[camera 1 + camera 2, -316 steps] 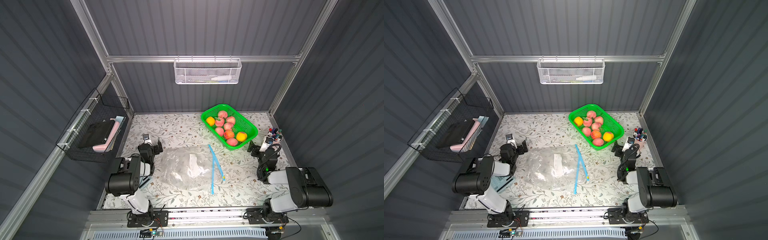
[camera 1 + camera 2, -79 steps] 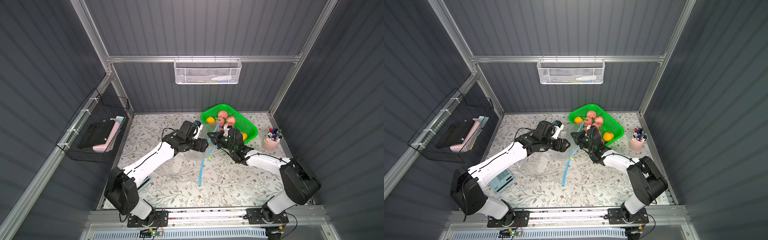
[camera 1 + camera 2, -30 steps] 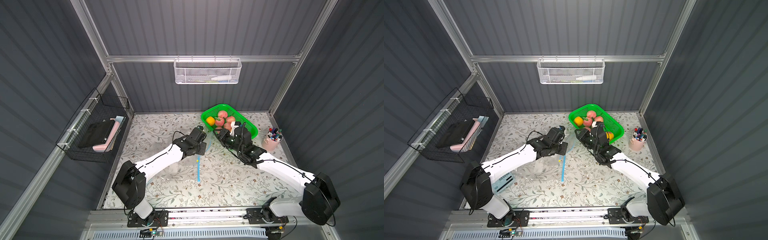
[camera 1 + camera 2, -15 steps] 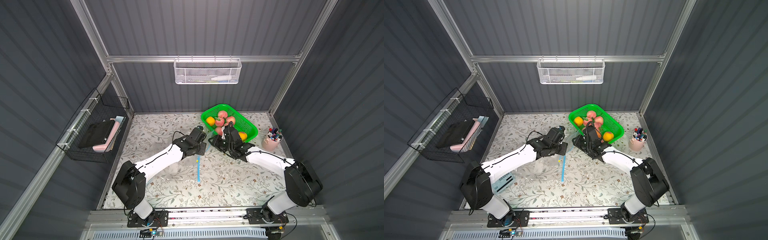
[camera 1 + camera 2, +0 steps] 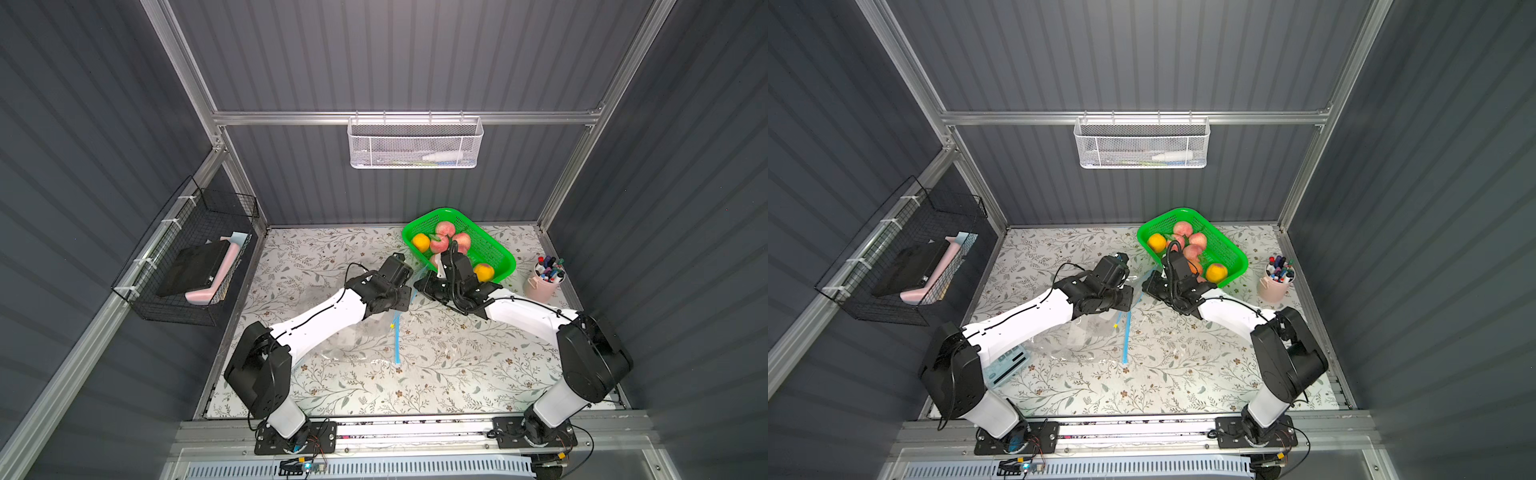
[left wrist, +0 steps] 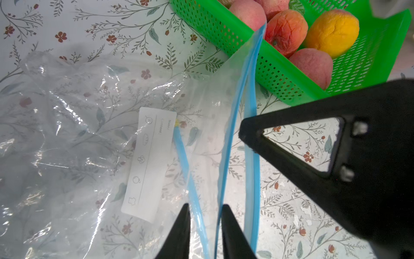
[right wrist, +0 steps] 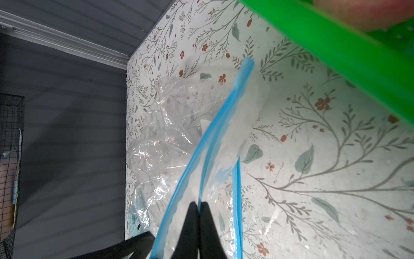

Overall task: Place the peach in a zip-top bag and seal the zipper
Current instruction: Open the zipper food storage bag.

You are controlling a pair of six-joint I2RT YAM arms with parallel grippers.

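The clear zip-top bag [image 5: 357, 332] [image 5: 1084, 332] lies crumpled mid-table, its blue zipper edge [image 6: 237, 125] raised toward the basket. My right gripper [image 7: 199, 204] [image 5: 417, 284] is shut on one blue zipper strip [image 7: 215, 134]. My left gripper [image 6: 205, 208] [image 5: 409, 298] faces it closely, its jaws a little apart, with the blue strips passing loosely between them. Several peaches [image 5: 444, 228] [image 5: 1183, 228] [image 6: 246, 13] sit in the green basket [image 5: 498, 253] [image 6: 224, 33] just behind both grippers. Neither gripper holds a peach.
Yellow fruits [image 5: 420, 242] share the basket with the peaches. A pink cup of pens [image 5: 546, 278] stands at the right edge. A black wire basket [image 5: 195, 266] hangs on the left wall, a white mesh one [image 5: 415, 143] on the back wall. A teal device with keys lies under the left arm.
The right gripper swung from the basket to the raised zipper edge and shut on it. The left gripper's jaws, shut on that edge before, have come apart.
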